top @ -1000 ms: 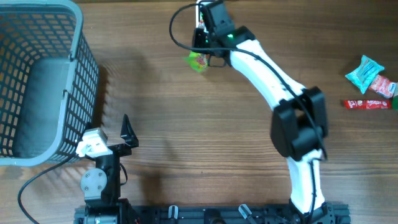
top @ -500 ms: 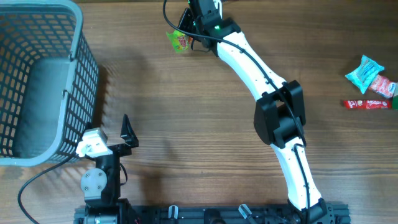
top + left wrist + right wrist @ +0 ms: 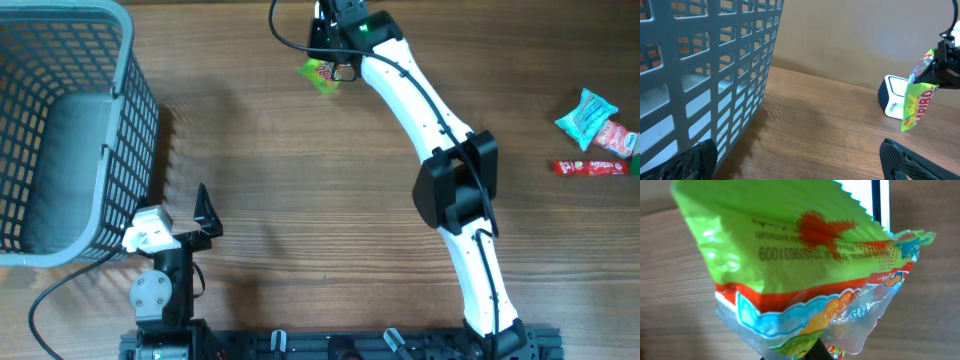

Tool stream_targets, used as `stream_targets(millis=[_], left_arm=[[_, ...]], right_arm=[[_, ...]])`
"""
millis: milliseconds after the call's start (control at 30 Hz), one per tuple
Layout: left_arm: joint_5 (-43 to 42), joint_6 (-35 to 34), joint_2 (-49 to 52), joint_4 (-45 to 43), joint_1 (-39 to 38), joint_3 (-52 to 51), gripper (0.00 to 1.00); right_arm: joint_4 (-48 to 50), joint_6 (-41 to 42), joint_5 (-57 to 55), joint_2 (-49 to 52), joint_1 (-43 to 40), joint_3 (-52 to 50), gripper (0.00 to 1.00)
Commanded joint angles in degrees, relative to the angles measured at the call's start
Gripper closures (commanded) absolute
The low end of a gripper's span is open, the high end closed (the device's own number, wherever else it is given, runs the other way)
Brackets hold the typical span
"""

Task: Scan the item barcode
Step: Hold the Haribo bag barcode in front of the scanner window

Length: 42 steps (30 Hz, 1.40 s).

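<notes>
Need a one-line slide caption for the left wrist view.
Right claw holds a Haribo bag up by the white scanner, grey basket at left.

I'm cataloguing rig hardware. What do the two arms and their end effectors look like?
The right arm has white tubular links, black joint housings, a green light and a looping black cable. The left arm shows a black body, grey round joint and white wrist block. The left end effector has black fingers.

Green Haribo bag (image 3: 320, 75) hangs crumpled in the air, just beside the white scanner (image 3: 893, 98)
</notes>
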<state>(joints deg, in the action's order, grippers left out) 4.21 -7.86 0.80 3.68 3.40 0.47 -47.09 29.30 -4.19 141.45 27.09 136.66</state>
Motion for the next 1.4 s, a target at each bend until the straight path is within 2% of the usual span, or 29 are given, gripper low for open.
stream_targets(millis=[0,133,267,367,467,600,700,900,1133,1367], left_arm=[[0.5,-0.1,-0.4,0.0,0.1,-0.2,0.0],[0.5,-0.1,-0.4,0.0,0.1,-0.2,0.0],[0.5,-0.1,-0.4,0.0,0.1,-0.2,0.0],[0.5,-0.1,-0.4,0.0,0.1,-0.2,0.0],[0.5,-0.1,-0.4,0.0,0.1,-0.2,0.0],[0.5,-0.1,-0.4,0.0,0.1,-0.2,0.0],[0.5,-0.1,-0.4,0.0,0.1,-0.2,0.0],[0.5,-0.1,-0.4,0.0,0.1,-0.2,0.0],[0.5,-0.1,-0.4,0.0,0.1,-0.2,0.0],[0.5,-0.1,-0.4,0.0,0.1,-0.2,0.0]], right_arm=[[1.6,-10.6,-9.2,2.5,1.2,1.7,0.95],[0.8,-22.4,-21.2,5.2,1.4,1.7,0.95],[0.8,-33.2,-23.3,5.6,1.9,1.7,0.95],[2.5,-49.7,-25.3,6.0,5.0,1.7,0.95],[6.7,-63.2,-35.1,8.2,9.6,1.5,0.95],[8.7,-64.5,-37.2,10.9,10.7,1.3,0.96],[9.9,-67.4,-44.7,12.7,10.0,-1.3,0.96],[23.9,-82.0,-59.4,11.5,9.9,-5.2,0.96],[22.1,-81.1,-54.1,8.0,8.9,-5.3,0.96],[6.9,-65.9,-37.8,8.0,10.9,-5.3,0.96]])
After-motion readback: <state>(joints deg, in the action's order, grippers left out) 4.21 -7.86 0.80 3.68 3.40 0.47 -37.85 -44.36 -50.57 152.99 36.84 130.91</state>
